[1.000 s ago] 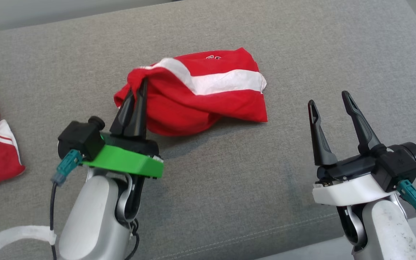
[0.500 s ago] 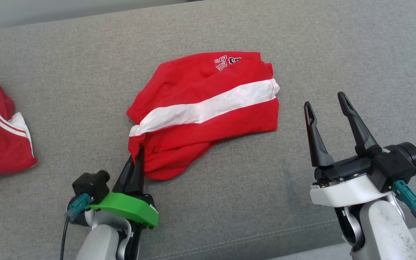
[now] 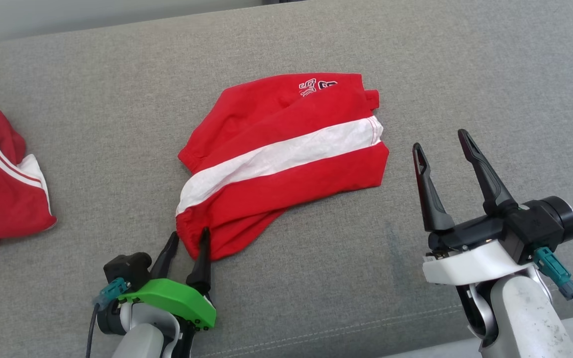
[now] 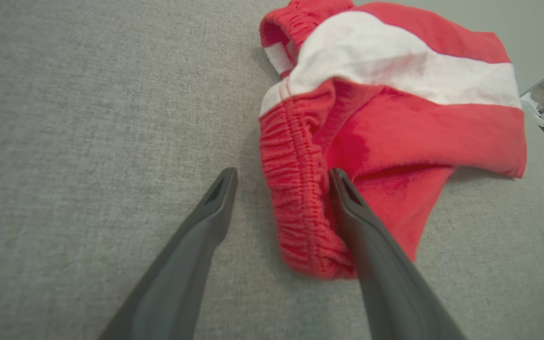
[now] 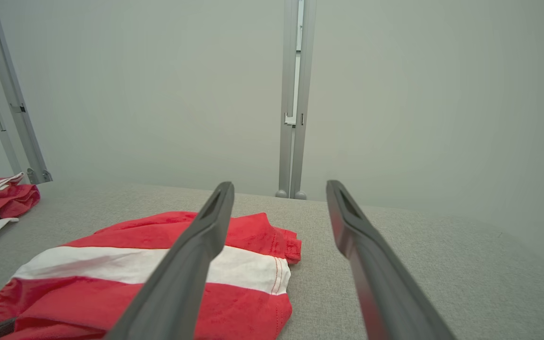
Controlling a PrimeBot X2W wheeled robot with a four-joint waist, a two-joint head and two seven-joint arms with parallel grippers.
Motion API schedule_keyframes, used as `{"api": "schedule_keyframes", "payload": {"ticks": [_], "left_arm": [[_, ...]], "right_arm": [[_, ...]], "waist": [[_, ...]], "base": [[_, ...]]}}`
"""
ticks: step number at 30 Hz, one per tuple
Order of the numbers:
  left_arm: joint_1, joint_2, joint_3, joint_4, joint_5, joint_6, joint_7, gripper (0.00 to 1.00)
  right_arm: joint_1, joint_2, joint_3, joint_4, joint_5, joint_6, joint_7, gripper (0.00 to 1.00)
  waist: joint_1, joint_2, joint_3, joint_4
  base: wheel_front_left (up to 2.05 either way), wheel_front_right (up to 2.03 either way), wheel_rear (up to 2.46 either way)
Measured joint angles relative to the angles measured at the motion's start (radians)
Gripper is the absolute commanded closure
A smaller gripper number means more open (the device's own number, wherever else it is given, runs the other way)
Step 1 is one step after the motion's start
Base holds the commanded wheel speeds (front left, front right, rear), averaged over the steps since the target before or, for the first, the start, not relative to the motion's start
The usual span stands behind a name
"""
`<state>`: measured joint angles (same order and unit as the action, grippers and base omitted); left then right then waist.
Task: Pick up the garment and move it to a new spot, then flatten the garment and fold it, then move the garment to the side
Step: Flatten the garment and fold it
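Left claw (image 3: 186, 244) gapes, gripping nothing, around the near corner of the red garment (image 3: 286, 169), which lies rumpled on the grey cushion (image 3: 416, 64) toward its front edge, so you're likely starting to flatten: back the open left claw away from that corner and keep your open right claw (image 3: 440, 141) off to the right.

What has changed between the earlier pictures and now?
The left gripper pulled the waistband of the red garment toward the robot, stretching it flatter, then opened and let it go. The right gripper stayed open and apart from it. The second red garment on the left stayed put.
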<state>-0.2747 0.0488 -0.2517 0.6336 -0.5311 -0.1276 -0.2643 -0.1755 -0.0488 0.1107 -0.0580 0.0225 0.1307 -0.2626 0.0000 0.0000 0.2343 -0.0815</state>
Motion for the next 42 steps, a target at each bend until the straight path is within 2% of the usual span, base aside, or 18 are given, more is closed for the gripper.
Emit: {"api": "schedule_keyframes", "payload": {"ticks": [7, 15, 21, 30, 42], "left_arm": [[0.010, 0.000, 0.022, -0.044, -0.017, 0.000, 0.000, 0.00], [0.092, 0.000, 0.113, -0.184, 0.105, 0.005, 0.000, 0.00], [0.162, 0.000, 0.173, -0.326, 0.191, 0.046, 0.000, 0.00], [0.242, 0.000, 0.207, -0.444, 0.264, 0.085, 0.000, 0.00], [0.373, 0.000, 0.228, -0.577, 0.227, 0.146, 0.000, 0.00]], "right_arm": [[0.002, 0.000, -0.008, 0.016, 0.002, 0.000, 0.000, 0.00], [0.006, 0.000, -0.026, 0.036, 0.002, 0.000, 0.000, 0.00], [0.009, 0.000, -0.040, 0.051, 0.002, 0.000, 0.000, 0.00], [0.028, 0.000, -0.054, 0.097, 0.002, 0.000, 0.000, 0.00], [0.069, 0.000, -0.066, 0.207, 0.008, 0.000, 0.000, 0.00]], "waist": [[0.0000, 0.0000, -0.019, 0.013], [0.0000, 0.0000, -0.054, 0.035], [0.0000, 0.0000, -0.088, 0.048], [0.0000, 0.0000, -0.137, 0.059], [0.0000, 0.0000, -0.207, 0.048]], "base": [[0.00, 0.00, 0.00], [0.00, 0.00, 0.00], [0.00, 0.00, 0.00], [0.00, 0.00, 0.00], [0.00, 0.00, 0.00]]}}
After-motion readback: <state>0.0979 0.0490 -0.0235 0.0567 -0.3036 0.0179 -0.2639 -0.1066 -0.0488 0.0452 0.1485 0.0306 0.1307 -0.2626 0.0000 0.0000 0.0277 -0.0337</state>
